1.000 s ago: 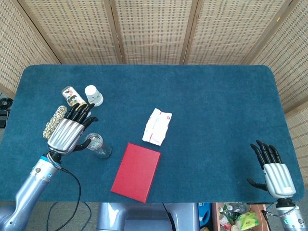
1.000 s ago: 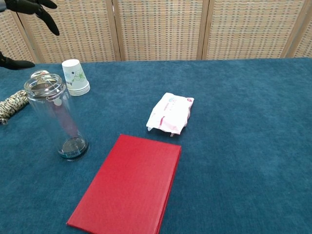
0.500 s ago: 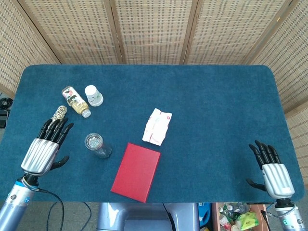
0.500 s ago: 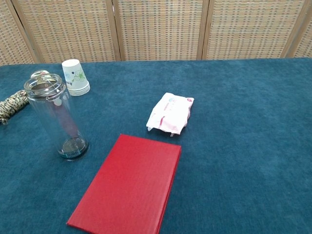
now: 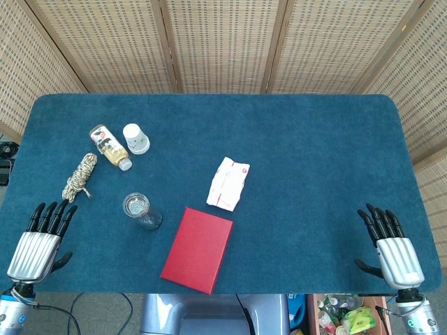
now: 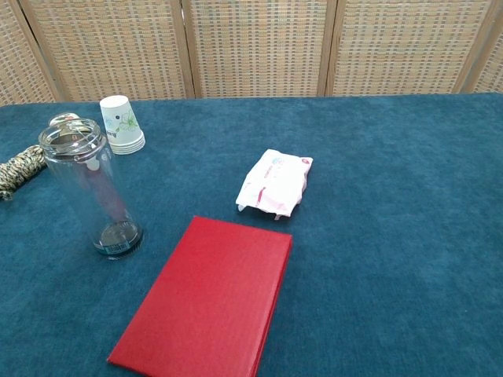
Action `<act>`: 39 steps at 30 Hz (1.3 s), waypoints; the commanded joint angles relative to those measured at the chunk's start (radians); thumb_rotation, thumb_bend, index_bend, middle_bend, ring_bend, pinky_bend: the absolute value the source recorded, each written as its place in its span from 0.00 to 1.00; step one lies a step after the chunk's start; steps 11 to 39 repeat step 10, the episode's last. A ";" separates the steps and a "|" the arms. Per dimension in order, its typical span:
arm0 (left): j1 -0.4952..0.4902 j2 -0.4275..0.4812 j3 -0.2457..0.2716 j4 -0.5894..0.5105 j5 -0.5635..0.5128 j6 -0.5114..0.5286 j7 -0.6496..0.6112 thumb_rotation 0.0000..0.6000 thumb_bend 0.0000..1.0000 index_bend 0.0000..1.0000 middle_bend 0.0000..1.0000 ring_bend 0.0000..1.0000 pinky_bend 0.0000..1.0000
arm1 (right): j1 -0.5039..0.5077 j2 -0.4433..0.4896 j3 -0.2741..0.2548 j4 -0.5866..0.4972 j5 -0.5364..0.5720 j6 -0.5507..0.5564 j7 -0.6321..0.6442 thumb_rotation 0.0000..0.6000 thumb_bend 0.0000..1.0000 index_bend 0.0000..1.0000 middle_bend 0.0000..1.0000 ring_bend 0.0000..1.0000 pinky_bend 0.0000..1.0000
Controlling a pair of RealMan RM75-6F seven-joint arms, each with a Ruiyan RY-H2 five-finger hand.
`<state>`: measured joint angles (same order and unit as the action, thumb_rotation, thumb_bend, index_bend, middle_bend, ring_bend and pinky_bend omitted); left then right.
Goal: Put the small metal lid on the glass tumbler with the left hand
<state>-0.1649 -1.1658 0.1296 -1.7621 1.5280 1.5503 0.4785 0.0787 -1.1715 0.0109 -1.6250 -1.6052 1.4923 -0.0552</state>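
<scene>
The left hand point(image 5: 36, 244) is above the near left table edge, fingers spread and holding nothing, well apart from the glass tumbler point(image 5: 140, 210). The tumbler stands upright beside a red book point(image 5: 198, 249); a metal-looking ring sits at its mouth point(image 6: 71, 137), though the view is unclear as to whether the small lid is in place. The right hand point(image 5: 391, 250) hovers likewise spread and empty at the near right corner.
</scene>
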 commanded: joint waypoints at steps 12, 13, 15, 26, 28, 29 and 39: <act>0.054 -0.009 -0.019 0.072 0.016 0.031 -0.065 1.00 0.21 0.00 0.00 0.00 0.00 | 0.001 -0.003 0.001 0.003 0.006 -0.005 0.000 1.00 0.00 0.00 0.00 0.00 0.00; 0.054 -0.009 -0.019 0.072 0.016 0.031 -0.065 1.00 0.21 0.00 0.00 0.00 0.00 | 0.001 -0.003 0.001 0.003 0.006 -0.005 0.000 1.00 0.00 0.00 0.00 0.00 0.00; 0.054 -0.009 -0.019 0.072 0.016 0.031 -0.065 1.00 0.21 0.00 0.00 0.00 0.00 | 0.001 -0.003 0.001 0.003 0.006 -0.005 0.000 1.00 0.00 0.00 0.00 0.00 0.00; 0.054 -0.009 -0.019 0.072 0.016 0.031 -0.065 1.00 0.21 0.00 0.00 0.00 0.00 | 0.001 -0.003 0.001 0.003 0.006 -0.005 0.000 1.00 0.00 0.00 0.00 0.00 0.00; 0.054 -0.009 -0.019 0.072 0.016 0.031 -0.065 1.00 0.21 0.00 0.00 0.00 0.00 | 0.001 -0.003 0.001 0.003 0.006 -0.005 0.000 1.00 0.00 0.00 0.00 0.00 0.00; 0.054 -0.009 -0.019 0.072 0.016 0.031 -0.065 1.00 0.21 0.00 0.00 0.00 0.00 | 0.001 -0.003 0.001 0.003 0.006 -0.005 0.000 1.00 0.00 0.00 0.00 0.00 0.00; 0.054 -0.009 -0.019 0.072 0.016 0.031 -0.065 1.00 0.21 0.00 0.00 0.00 0.00 | 0.001 -0.003 0.001 0.003 0.006 -0.005 0.000 1.00 0.00 0.00 0.00 0.00 0.00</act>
